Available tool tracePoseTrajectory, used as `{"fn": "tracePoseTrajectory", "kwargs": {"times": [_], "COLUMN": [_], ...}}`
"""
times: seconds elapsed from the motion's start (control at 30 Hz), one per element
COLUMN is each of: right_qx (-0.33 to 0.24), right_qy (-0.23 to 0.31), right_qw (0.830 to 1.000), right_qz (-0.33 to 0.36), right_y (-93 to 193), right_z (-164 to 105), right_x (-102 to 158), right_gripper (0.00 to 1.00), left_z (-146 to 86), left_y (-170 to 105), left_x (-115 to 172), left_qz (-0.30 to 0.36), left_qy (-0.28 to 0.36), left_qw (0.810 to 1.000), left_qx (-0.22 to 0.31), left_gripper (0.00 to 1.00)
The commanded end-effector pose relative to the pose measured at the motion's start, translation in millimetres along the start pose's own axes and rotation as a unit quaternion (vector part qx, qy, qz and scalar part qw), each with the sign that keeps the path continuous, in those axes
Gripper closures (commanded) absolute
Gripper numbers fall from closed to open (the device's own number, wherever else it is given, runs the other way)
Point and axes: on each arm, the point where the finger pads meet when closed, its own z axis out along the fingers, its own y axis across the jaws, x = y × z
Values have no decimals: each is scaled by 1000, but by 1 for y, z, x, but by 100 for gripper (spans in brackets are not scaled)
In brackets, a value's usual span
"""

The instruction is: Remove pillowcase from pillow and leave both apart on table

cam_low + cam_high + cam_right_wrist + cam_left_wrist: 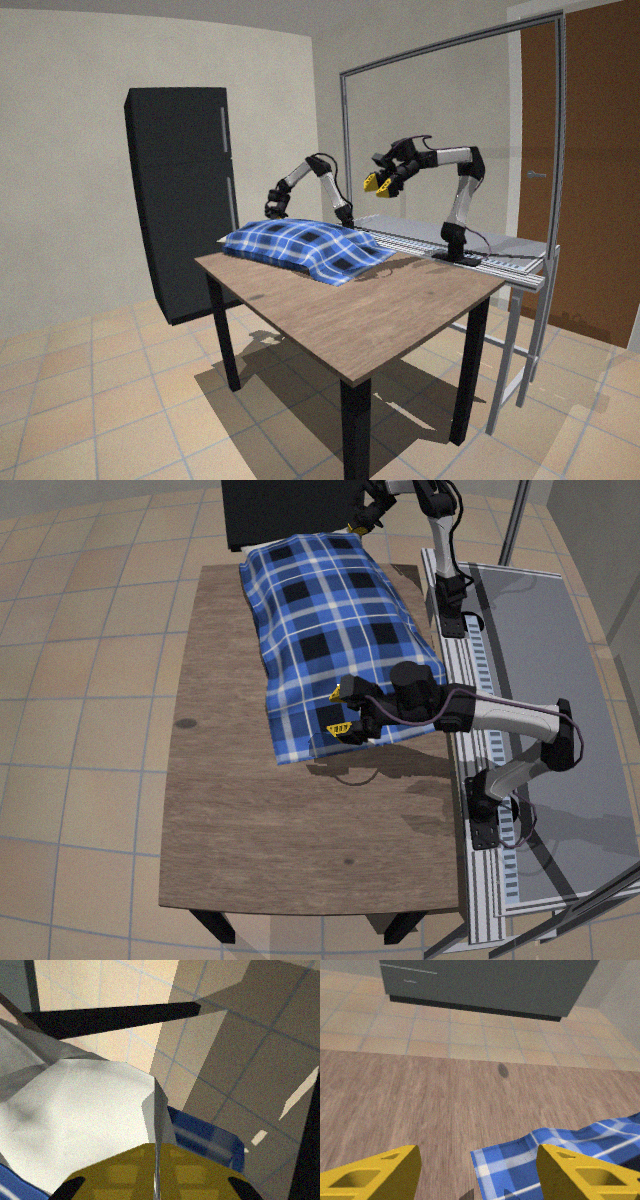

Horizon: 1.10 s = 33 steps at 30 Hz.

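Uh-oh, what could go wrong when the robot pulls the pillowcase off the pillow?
The right claw pinches just a bit of the white pillow, so it might slip out. The pillow pokes past the table's far edge, so a hard pull could drop it. The open left claw is above the blue pillowcase and might miss it.

Pillow (250, 548) (222, 239) (90, 1115) apparently in pillowcase (330, 604) (305, 242) (510, 1165) (205, 1132) on table (310, 841) (382, 320) (445, 1100) (115, 1017)
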Motion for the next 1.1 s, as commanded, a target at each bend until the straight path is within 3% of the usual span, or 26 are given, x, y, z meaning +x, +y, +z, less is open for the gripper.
{"fn": "tracePoseTrajectory", "kwargs": {"times": [0.0,0.1,0.37,0.8,0.97,1.07], "right_qx": [0,0,0,0,0,0], "right_qy": [-5,-5,-5,-5,-5,-5], "right_qw": [1000,1000,1000,1000,1000,1000], "right_qz": [-11,-11,-11,-11,-11,-11], "right_y": [5,5,5,5,5,5], "right_z": [3,3,3,3,3,3], "right_x": [0,0,0,0,0,0], "right_gripper": [100,100,100,100,100,100], "left_z": [1,2,-1,-23,-41,-28], "left_y": [-8,-12,-45,-85,-79,-73], "left_x": [21,27,75,139,187,199], "left_qz": [-33,-36,-50,-52,-56,-76], "left_qy": [55,67,158,273,327,320], "left_qw": [998,997,986,961,942,938], "left_qx": [-10,-7,4,-2,-59,-108], "left_gripper": [40,40,40,40,40,40]}}
